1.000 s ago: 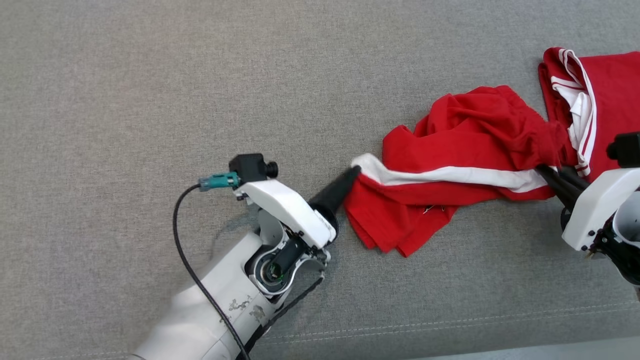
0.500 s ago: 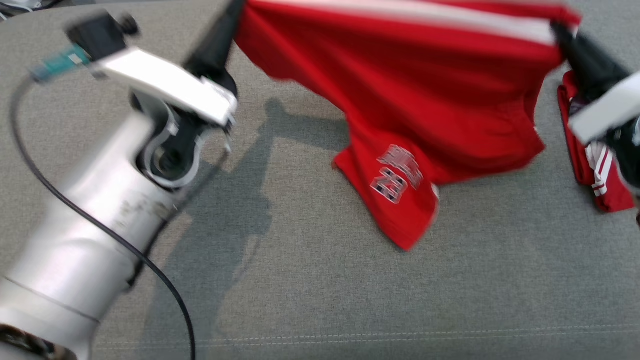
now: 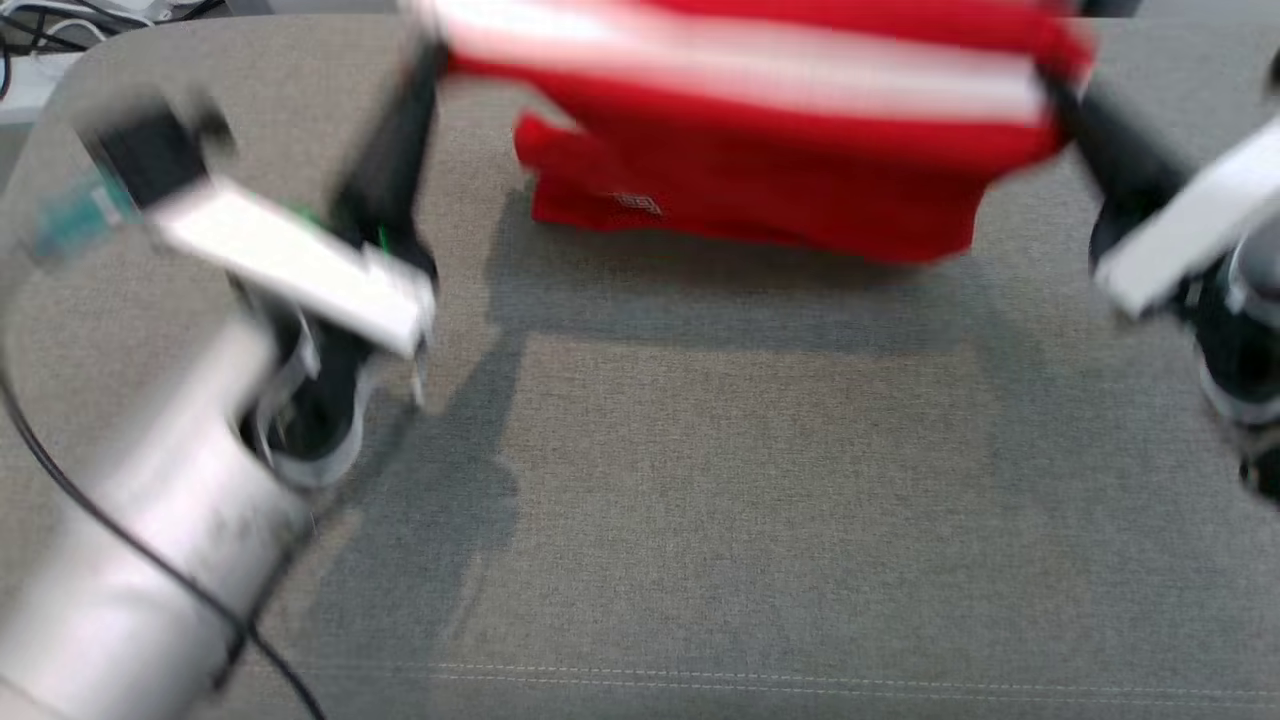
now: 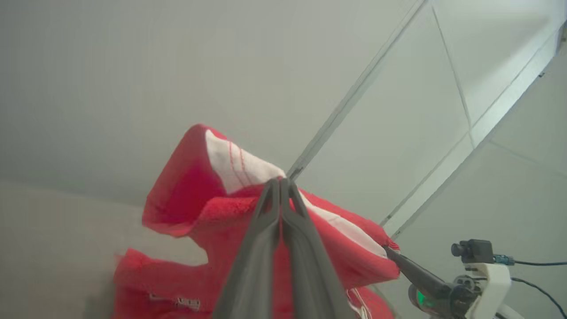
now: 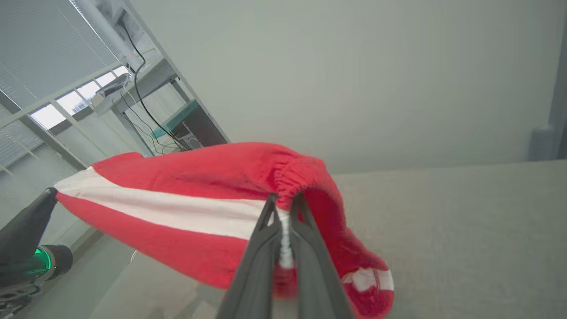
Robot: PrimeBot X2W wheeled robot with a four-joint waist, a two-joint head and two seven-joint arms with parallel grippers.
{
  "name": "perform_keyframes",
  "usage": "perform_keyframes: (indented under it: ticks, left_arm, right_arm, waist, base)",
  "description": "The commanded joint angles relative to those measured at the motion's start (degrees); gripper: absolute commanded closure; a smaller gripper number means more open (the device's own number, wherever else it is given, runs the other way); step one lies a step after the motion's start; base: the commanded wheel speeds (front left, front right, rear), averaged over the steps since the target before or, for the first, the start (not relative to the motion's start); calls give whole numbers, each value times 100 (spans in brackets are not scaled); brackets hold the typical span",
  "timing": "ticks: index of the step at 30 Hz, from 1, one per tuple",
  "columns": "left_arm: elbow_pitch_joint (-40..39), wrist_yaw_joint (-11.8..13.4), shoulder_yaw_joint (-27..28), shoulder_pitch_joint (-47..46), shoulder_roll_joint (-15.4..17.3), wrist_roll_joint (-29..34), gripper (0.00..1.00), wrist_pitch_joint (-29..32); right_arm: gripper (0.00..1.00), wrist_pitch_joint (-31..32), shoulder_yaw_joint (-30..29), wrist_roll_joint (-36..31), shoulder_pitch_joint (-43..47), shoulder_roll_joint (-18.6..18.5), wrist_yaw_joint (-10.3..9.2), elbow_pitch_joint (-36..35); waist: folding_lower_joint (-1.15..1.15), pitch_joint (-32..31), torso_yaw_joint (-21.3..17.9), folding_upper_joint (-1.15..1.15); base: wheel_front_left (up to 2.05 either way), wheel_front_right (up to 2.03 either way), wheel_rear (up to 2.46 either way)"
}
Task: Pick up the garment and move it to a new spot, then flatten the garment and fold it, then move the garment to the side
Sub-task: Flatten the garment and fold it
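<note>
The grey fabric-covered tabletop (image 3: 700,500) runs wide and bare across the front, with a stitched seam along its near edge and a rounded far-left corner. Behind it are pale walls, slatted window blinds (image 5: 40,53) and dark cables (image 5: 146,102) trailing down a frame.

A second ago the red garment with a broad white band (image 3: 780,170) lay crumpled on the tabletop. Now it hangs stretched out as a sheet near the far edge, white band uppermost, throwing a long shadow beneath. The head view has shifted too and is blurred, so I cannot tell whether the lower hem touches the surface.

The left tool (image 4: 280,180), which was only reaching the band's end before, is pinched tight on that end. The right tool (image 5: 283,199) is clamped narrow on the gathered band at the other end. The pickup therefore looks done and the carry to a new spot appears underway, with flattening and folding to come.

A small pale print (image 3: 635,203) shows near the lower left hem.
</note>
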Motion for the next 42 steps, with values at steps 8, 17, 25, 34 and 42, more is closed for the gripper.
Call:
perform_keyframes:
  ticks: [8, 17, 25, 34, 42]
  left_arm:
    - [663, 6, 124, 2236, -308, -79, 100, -57]
    - [922, 6, 749, 2862, -928, 592, 88, -58]
    - [975, 5, 908, 2959, -1022, 1089, 0, -58]
    - [769, 5, 1318, 3096, -1071, 1362, 0, -59]
    - [695, 5, 1385, 3138, -1149, 1490, 0, -59]
  right_arm:
    - [100, 945, 414, 1618, 1873, -701, -25, -777]
    - [100, 998, 730, 1720, 2367, -891, -25, -761]
    - [0, 941, 984, 1689, 2465, -818, -25, -532]
    - [0, 919, 1233, 1651, 2472, -929, -25, -510]
    - [29, 756, 1430, 1459, 2389, -999, -25, -508]
  waist:
    - [0, 94, 73, 0]
    - [0, 53, 96, 0]
    - [0, 19, 158, 0]
    - [0, 36, 238, 0]
    - [0, 110, 264, 0]
  base:
    - [0, 0, 0]
    - [0, 0, 0]
    - [0, 0, 0]
    - [0, 0, 0]
    - [0, 0, 0]
